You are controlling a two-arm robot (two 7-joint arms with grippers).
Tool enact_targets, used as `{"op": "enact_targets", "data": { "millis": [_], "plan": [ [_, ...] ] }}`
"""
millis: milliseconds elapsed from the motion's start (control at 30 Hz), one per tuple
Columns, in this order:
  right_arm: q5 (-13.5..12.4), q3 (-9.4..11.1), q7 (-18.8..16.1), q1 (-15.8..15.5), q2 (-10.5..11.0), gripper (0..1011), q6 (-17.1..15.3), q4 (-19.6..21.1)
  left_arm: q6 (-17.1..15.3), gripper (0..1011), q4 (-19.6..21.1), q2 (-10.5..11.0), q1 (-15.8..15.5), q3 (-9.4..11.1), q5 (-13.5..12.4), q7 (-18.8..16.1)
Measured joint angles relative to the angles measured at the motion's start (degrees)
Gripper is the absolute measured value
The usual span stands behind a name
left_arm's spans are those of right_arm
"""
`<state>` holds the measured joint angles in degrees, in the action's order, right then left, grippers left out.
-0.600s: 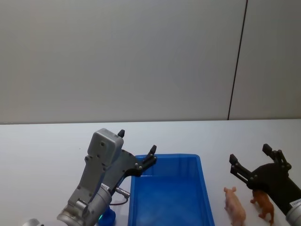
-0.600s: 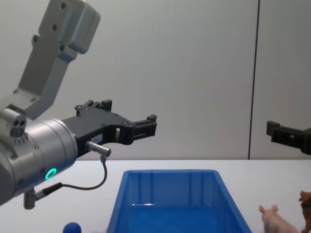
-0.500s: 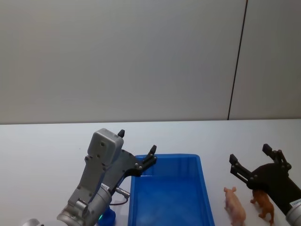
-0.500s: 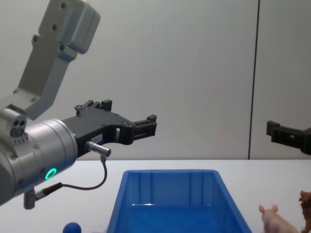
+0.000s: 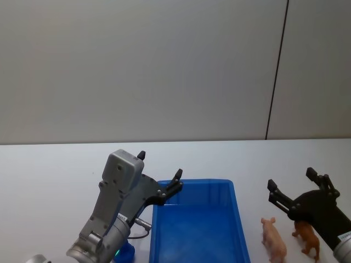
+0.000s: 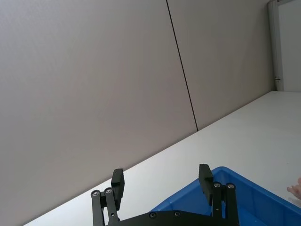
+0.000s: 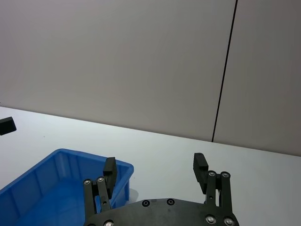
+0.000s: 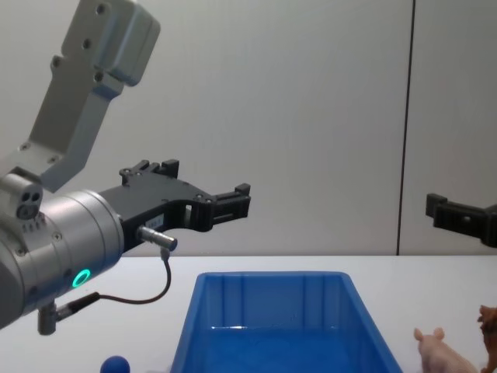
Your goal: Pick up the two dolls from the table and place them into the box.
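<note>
Blue ball left of box

My right gripper hangs above the white table with its two black fingers spread wide and nothing between them. One finger shows in front of the corner rim of the bright blue plastic bin, the other in front of bare tabletop. The bin's ribbed inner walls face me. Behind the table rises a plain grey wall, split by a thin dark upright seam
</note>
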<state>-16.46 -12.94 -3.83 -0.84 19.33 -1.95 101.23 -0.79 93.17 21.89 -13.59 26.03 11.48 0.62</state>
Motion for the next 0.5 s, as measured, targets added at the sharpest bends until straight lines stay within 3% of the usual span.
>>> {"op": "enact_targets", "data": {
  "millis": [500],
  "plan": [
    [0.0, 0.0, 0.0, 0.0, 0.0, 1001, 0.0, 0.0, 0.0, 1001, 0.0, 0.0, 0.0, 0.0, 0.0, 0.0]
  ]
}}
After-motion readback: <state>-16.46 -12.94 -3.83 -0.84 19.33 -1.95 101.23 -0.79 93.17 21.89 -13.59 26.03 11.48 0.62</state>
